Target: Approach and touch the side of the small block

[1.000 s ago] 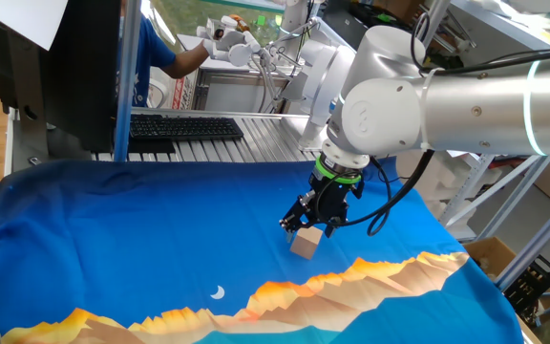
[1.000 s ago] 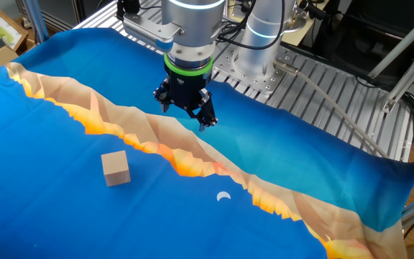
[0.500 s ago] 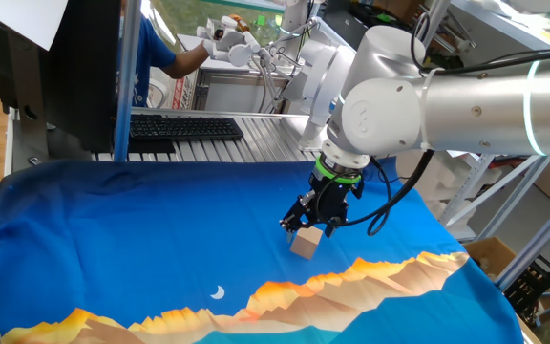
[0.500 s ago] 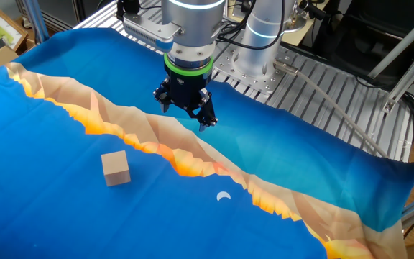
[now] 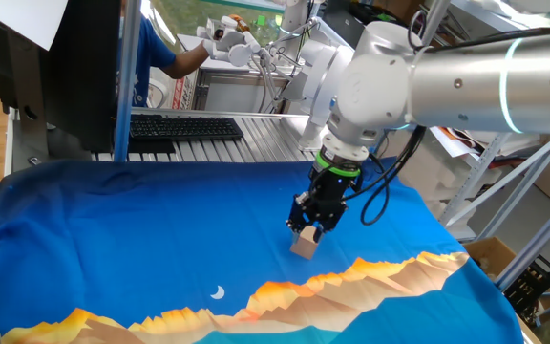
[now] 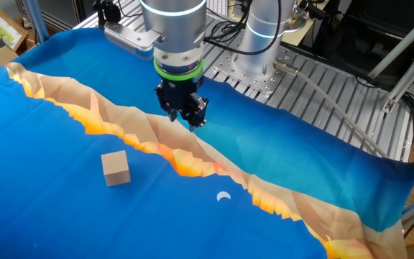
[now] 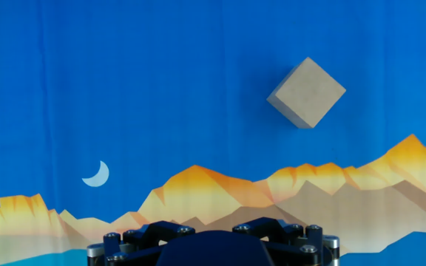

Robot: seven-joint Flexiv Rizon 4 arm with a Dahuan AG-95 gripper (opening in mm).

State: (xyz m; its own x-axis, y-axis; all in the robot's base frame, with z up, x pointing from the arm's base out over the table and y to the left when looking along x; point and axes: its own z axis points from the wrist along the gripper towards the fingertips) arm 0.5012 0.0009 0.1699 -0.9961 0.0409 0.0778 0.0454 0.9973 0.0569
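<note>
The small block (image 6: pixel 116 167) is a light-tan cube lying on the blue cloth, apart from everything else. It also shows in one fixed view (image 5: pixel 305 246) and in the hand view (image 7: pixel 306 92), upper right, turned corner-on. My gripper (image 6: pixel 192 121) hangs above the cloth over the orange mountain print, well clear of the block and not touching it. Its black fingers stand apart and hold nothing. In one fixed view the gripper (image 5: pixel 305 225) lines up just above the block. The hand view shows only the gripper's black body at the bottom edge; the fingertips are hidden.
The blue cloth with an orange mountain band (image 6: pixel 185 162) and a white crescent moon (image 6: pixel 223 196) covers the table. A keyboard (image 5: pixel 184 126) and a monitor stand behind the cloth's far edge. A slatted metal table surface (image 6: pixel 336 101) and the arm's base lie beyond the cloth.
The wrist has turned about its axis and the hand has shifted slightly, to the left in the other fixed view. The block has not moved.
</note>
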